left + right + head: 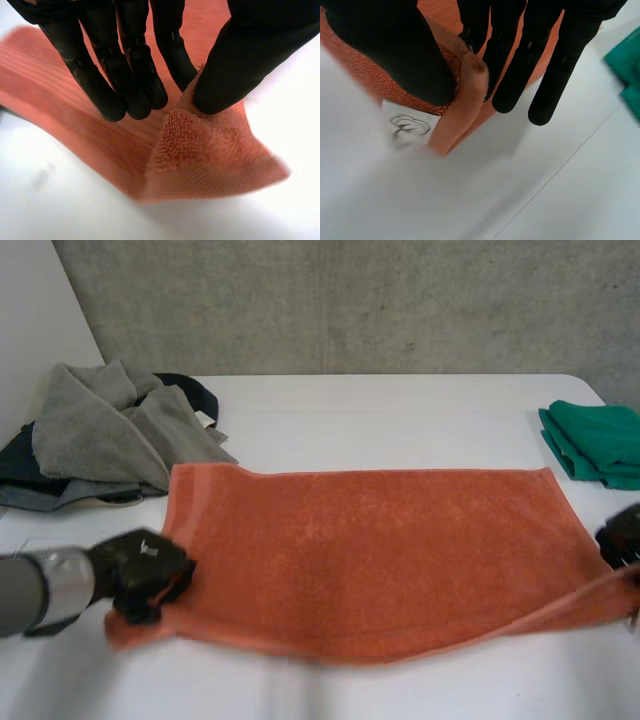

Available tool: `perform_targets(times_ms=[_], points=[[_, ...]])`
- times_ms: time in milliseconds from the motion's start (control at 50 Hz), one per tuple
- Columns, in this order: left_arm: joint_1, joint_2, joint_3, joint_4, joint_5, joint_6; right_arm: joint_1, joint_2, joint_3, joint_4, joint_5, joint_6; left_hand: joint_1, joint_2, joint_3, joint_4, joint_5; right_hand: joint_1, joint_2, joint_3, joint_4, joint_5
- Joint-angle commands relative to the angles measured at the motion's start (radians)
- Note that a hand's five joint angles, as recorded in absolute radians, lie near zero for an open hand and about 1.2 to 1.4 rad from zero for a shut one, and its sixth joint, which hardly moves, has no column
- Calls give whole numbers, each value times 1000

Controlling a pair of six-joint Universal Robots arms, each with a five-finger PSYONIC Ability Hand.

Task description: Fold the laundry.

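Orange terry towel (370,550) spread unfolded on white desk (400,410) | left robot hand (140,575), right robot hand (625,532) pinch near corners | folding pending

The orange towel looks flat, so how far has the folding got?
One green cloth lies folded at the far right of the table, so that looks done. The orange towel is spread flat, unfolded; the left hand pinches its near left corner and the right hand its near right corner, seemingly ready for a first fold. The grey pile at the far left is crumpled and waits.
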Motion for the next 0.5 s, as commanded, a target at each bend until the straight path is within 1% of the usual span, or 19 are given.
perform_targets(times_ms=[20, 40, 100, 120, 180, 200, 300, 400, 420, 440, 480, 500], points=[[-97, -217, 340, 214, -119, -235, 116, 82, -74, -372, 34, 287, 260, 199, 207, 202, 231, 278, 222, 210, 202, 206], [-114, -265, 411, 228, -131, -258, 132, 99, -87, -450, 59, 327, 260, 199, 207, 202, 231, 278, 222, 210, 202, 206], [-137, -339, 519, 240, -151, -273, 153, 128, -110, -558, 95, 366, 260, 199, 207, 202, 231, 278, 222, 210, 202, 206], [-149, -387, 588, 244, -164, -270, 168, 149, -126, -619, 120, 380, 260, 199, 207, 202, 231, 278, 222, 210, 202, 206], [-163, -457, 683, 237, -191, -266, 185, 185, -156, -694, 149, 390, 260, 199, 207, 202, 231, 278, 222, 210, 202, 206], [-169, -497, 741, 233, -219, -260, 195, 209, -182, -734, 164, 390, 260, 199, 207, 202, 231, 278, 222, 210, 202, 206], [-186, -588, 881, 227, -274, -235, 228, 287, -262, -774, 178, 386, 260, 199, 207, 202, 231, 278, 222, 210, 202, 206], [-215, -654, 969, 242, -268, -220, 265, 378, -362, -770, 201, 375, 260, 199, 207, 202, 231, 278, 222, 210, 202, 206], [-222, -672, 993, 254, -268, -217, 268, 392, -377, -768, 211, 374, 231, 170, 178, 173, 202, 278, 222, 210, 202, 206], [-223, -680, 1004, 259, -271, -220, 276, 416, -412, -767, 241, 370, -68, -130, -121, -126, -98, 115, 58, 47, 39, 43], [-228, -691, 1016, 263, -277, -223, 282, 438, -437, -757, 282, 367, -793, -854, -846, -851, -822, -944, -1000, -1011, -1020, -1016], [-232, -695, 1021, 262, -297, -224, 296, 452, -455, -747, 321, 369, -962, -1023, -1015, -1020, -991, -878, -935, -946, -954, -950]])
